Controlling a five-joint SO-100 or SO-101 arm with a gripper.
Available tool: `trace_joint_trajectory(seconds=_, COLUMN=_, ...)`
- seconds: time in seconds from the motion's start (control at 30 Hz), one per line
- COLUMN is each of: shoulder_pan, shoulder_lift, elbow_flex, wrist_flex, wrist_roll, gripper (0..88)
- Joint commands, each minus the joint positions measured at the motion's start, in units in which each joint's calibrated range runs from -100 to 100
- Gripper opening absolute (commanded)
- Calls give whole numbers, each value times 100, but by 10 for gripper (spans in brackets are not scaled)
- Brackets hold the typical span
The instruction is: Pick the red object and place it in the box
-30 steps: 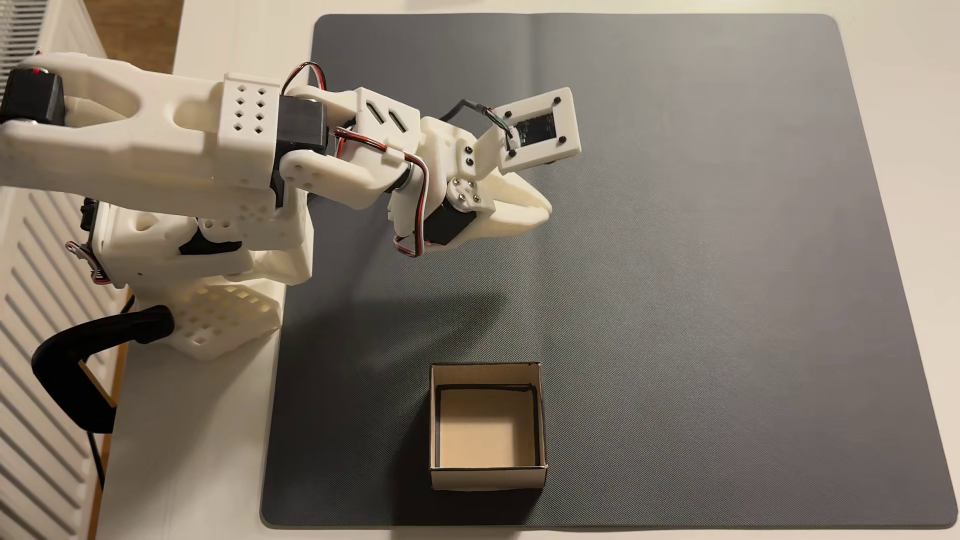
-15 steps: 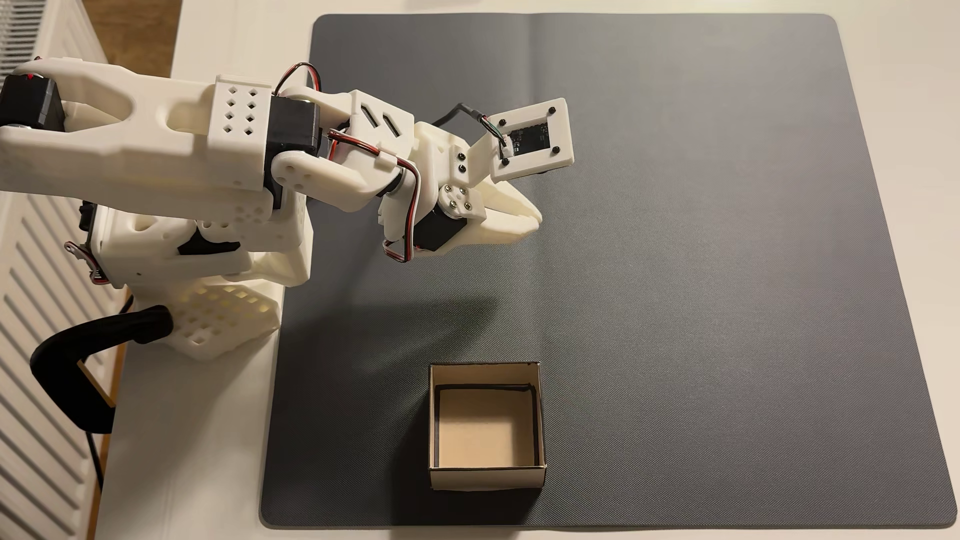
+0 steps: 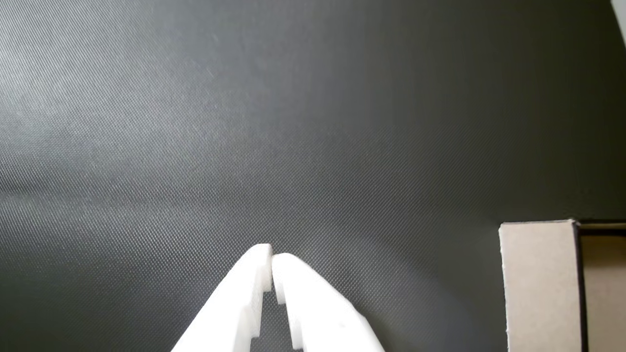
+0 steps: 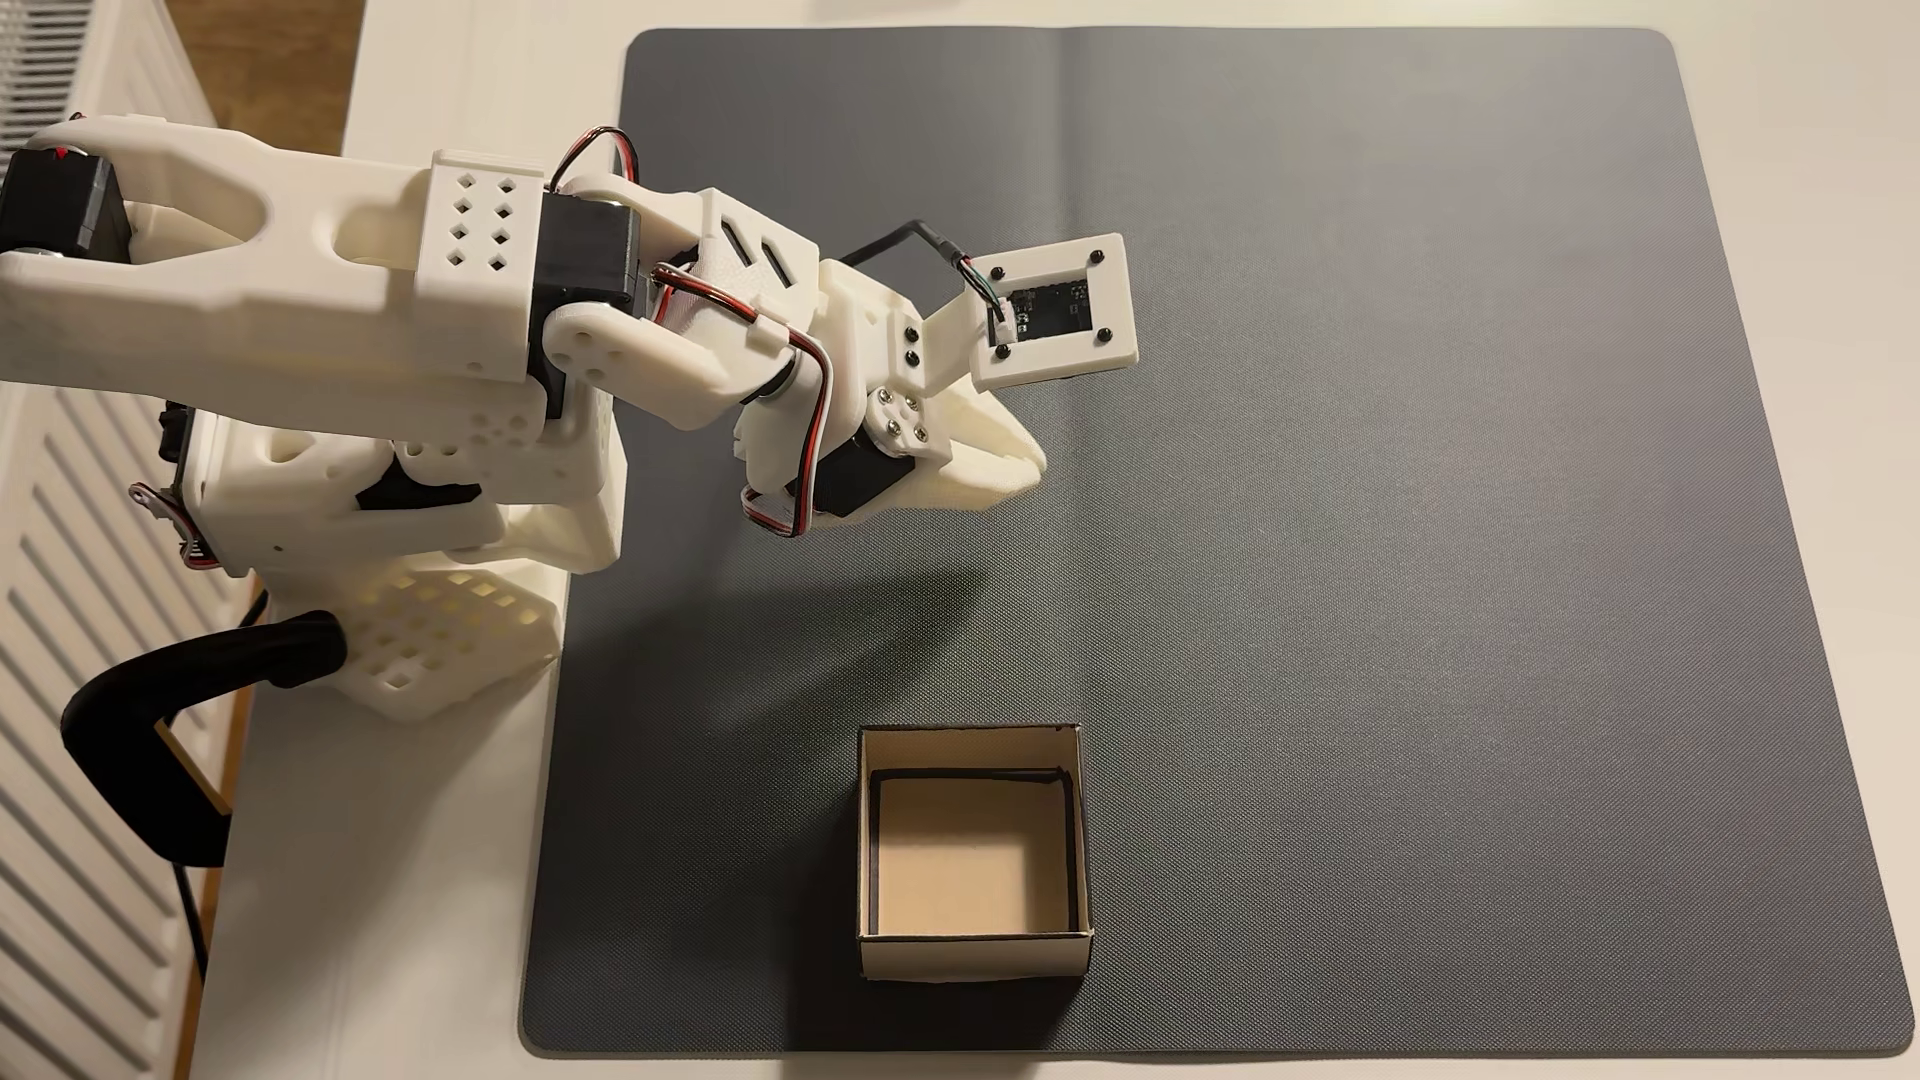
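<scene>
The red object is out of view. My white gripper [image 3: 271,255] is shut, its two tips touching with nothing between them, over bare mat. From above, in the fixed view, the gripper [image 4: 1029,467] hangs over the mat's left-middle part, well up from the box. The pale cardboard box [image 4: 975,950] stands open near the mat's front edge, and its tan floor holds nothing. A corner of the box [image 3: 538,283] shows at the wrist view's lower right.
A dark grey textured mat [image 4: 1403,519] covers most of the white table. The arm's base [image 4: 416,582] is clamped at the left table edge with a black clamp [image 4: 156,727]. The white camera frame [image 4: 1055,312] juts out above the gripper.
The gripper and wrist have drawn back to the left and down in the fixed view, toward the base. The box has not moved.
</scene>
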Motion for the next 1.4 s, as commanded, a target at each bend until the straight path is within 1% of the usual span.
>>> trace_joint_trajectory(seconds=0.0, shoulder_pan=22, shoulder_lift=-51, elbow_flex=64, wrist_flex=148, wrist_roll=-7, gripper=11)
trace_joint_trajectory(seconds=0.27, shoulder_pan=30, shoulder_lift=0, elbow_flex=64, wrist_flex=497, wrist_roll=-23, gripper=12)
trace_joint_trajectory(seconds=0.67, shoulder_pan=22, shoulder_lift=0, elbow_flex=64, wrist_flex=1354, wrist_roll=-65, gripper=12)
trace_joint_trajectory(seconds=1.37, shoulder_pan=22, shoulder_lift=-17, elbow_flex=64, wrist_flex=1957, wrist_roll=-65, gripper=12)
